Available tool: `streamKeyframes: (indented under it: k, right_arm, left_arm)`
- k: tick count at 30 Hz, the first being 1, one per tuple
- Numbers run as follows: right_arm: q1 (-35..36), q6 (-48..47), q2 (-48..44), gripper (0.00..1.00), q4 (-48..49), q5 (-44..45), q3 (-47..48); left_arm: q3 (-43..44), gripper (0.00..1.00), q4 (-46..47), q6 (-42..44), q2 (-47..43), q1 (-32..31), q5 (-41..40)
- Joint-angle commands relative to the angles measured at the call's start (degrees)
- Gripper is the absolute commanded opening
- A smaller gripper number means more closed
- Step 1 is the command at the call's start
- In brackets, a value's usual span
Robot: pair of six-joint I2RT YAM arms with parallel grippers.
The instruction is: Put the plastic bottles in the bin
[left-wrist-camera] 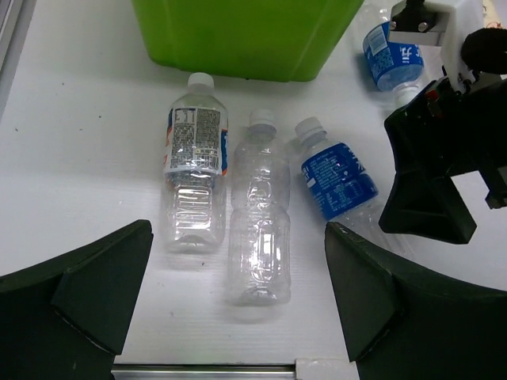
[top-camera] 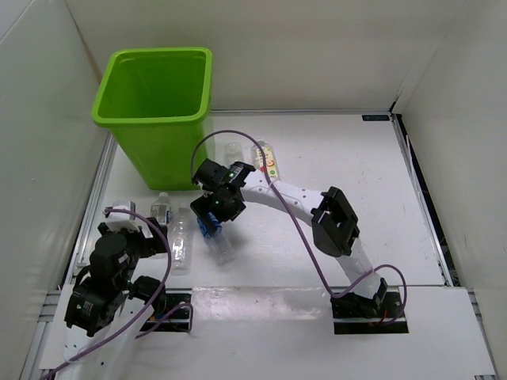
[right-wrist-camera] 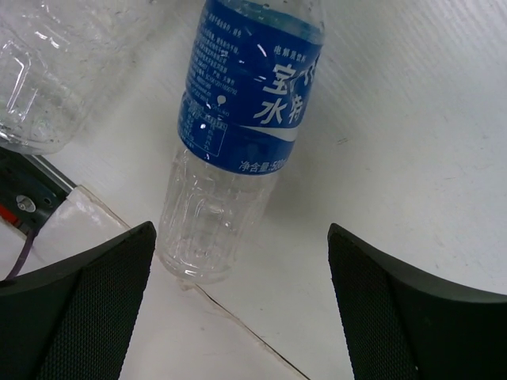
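Just in front of the tall lime-green plastic bin (top-camera: 158, 150), on the white table (top-camera: 356, 198), the right gripper (top-camera: 214, 212) hangs empty, fingers spread wide, over a clear blue-labelled plastic bottle (right-wrist-camera: 245, 103) lying flat, while the left gripper (left-wrist-camera: 238, 301), likewise open, overlooks two further clear bottles (left-wrist-camera: 260, 222) lying side by side.

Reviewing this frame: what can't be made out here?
- Top view: blue-labelled bottle mostly hidden under the right gripper.
- Right wrist view: its cap end, cut off by the top edge.
- Left wrist view: second blue bottle, partly behind the right gripper.
- Top view: fruit-printed label, too small to read.
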Motion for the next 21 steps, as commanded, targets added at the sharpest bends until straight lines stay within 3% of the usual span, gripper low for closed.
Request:
streamKeyframes:
  k: [1, 9, 18, 21]
  right_arm:
    - [0.1, -0.9, 0.2, 0.90, 1.1, -0.7, 1.8]
    - [2.8, -0.1, 4.5, 0.90, 1.4, -0.8, 3.2]
    - [1.0, 2.6, 11.8, 0.90, -4.8, -2.6, 5.9]
    - [2.1, 2.6, 10.6, 0.85, -4.6, -2.0, 4.7]
  left_arm:
    - [0.3, 1.00, 0.8, -2.8, 0.9, -0.6, -2.5]
    - [0.4, 1.00, 0.6, -3.2, 1.2, -1.8, -4.1]
    - [0.2, 1.00, 0.0, -4.8, 1.9, -2.0, -5.4]
    - [0.1, 1.00, 0.0, -5.0, 1.9, -2.0, -5.4]
